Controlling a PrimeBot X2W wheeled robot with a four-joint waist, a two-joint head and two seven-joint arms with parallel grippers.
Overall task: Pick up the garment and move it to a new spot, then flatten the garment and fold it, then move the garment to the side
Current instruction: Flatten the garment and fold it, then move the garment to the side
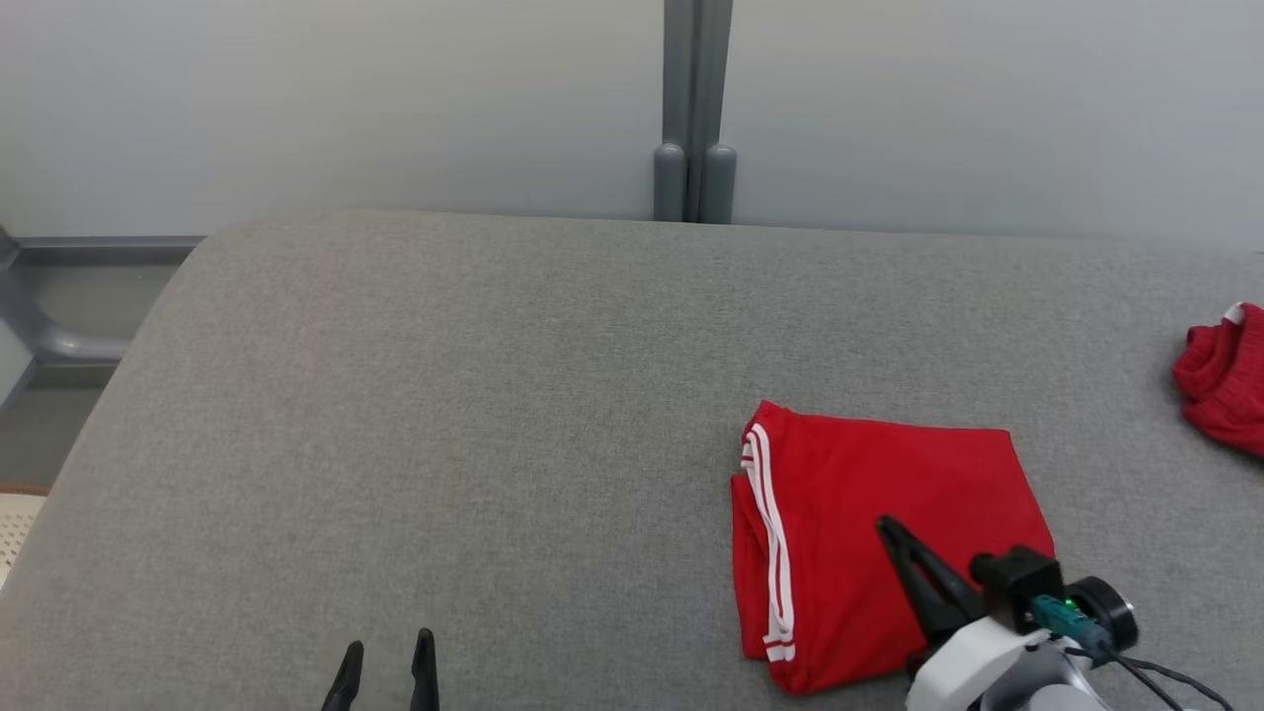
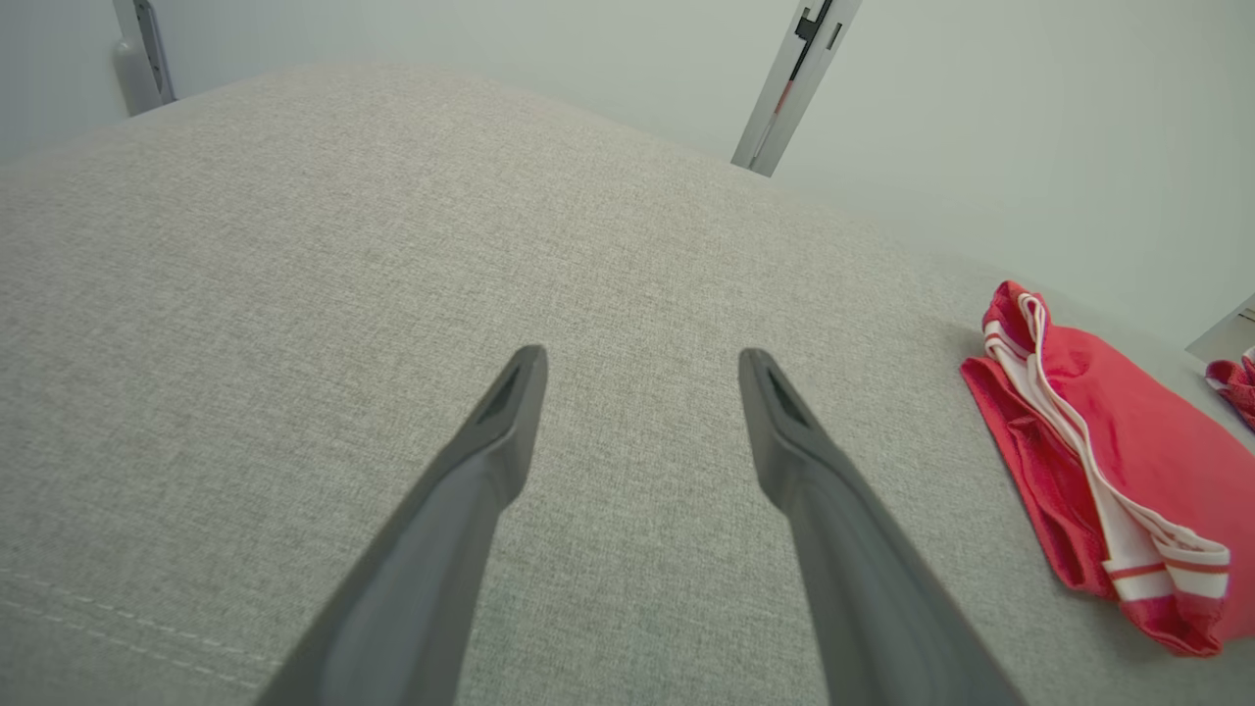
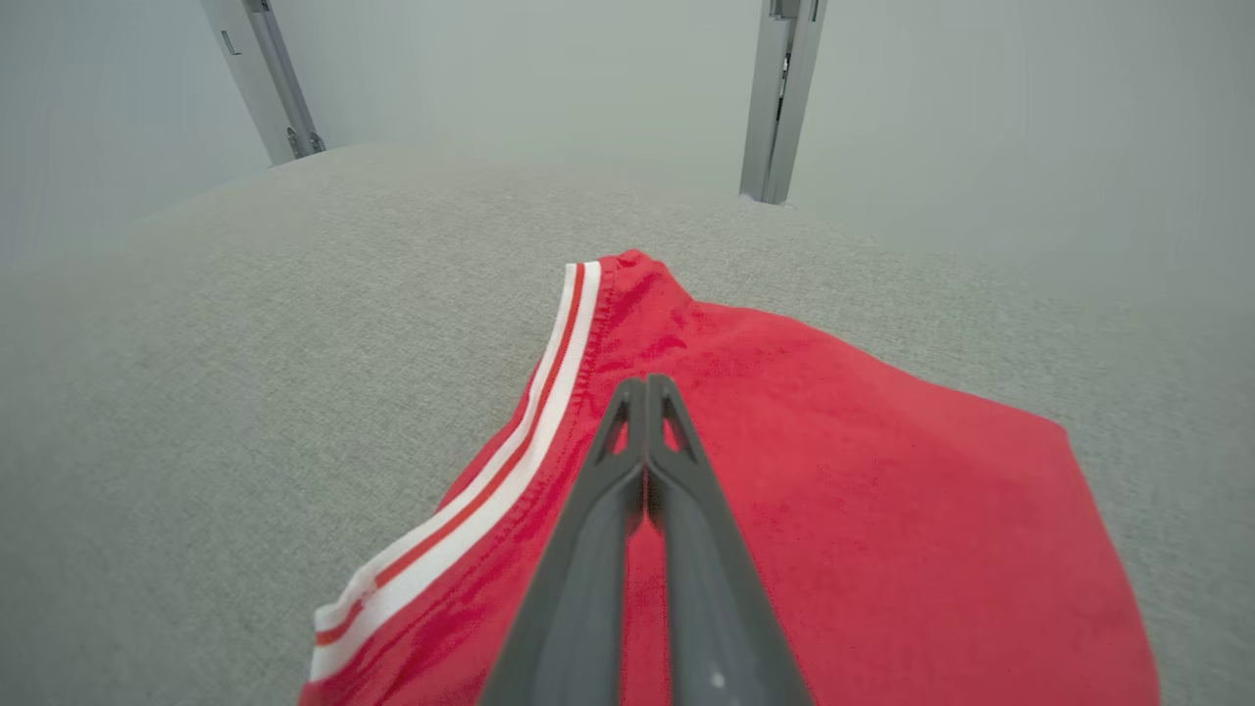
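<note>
The folded red shorts (image 1: 889, 494) lie flat on the right part of the grey counter (image 1: 444, 395). The right claw (image 1: 886, 526), clenched on nothing, sits low over them, probably to slide them aside. The left claw (image 1: 387, 647) hangs released, well apart.

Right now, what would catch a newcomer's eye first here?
The folded red garment with white stripes, right of centre on the grey surface. The shut right gripper hovers over it, and another red cloth lies at the far right edge.
</note>
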